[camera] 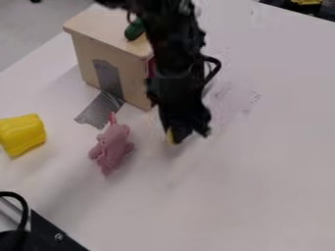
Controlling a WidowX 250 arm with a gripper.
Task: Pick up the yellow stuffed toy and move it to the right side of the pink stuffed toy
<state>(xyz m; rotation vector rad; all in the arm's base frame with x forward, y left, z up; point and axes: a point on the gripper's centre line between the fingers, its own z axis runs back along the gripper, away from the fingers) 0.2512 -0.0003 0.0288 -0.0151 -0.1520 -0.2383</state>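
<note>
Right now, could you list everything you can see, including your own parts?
Table: one, white, across the view
Wooden box: one, tan, upper left
Strip: one, grey, at the box's foot
Rounded object: one, green, at the box's top
Soft toy: one, pink, left of centre
Block-like piece: one, yellow, left edge
Small piece: one, yellow, at the tool's tip; held or not is unclear
Frame: one, black, lower left
Arm: one, black, top
Tool: one, black, near centre

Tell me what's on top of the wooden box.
On the wooden box, a dark green item shows near the edge. The black arm hides part of the top, so I can't tell what's there.
</note>
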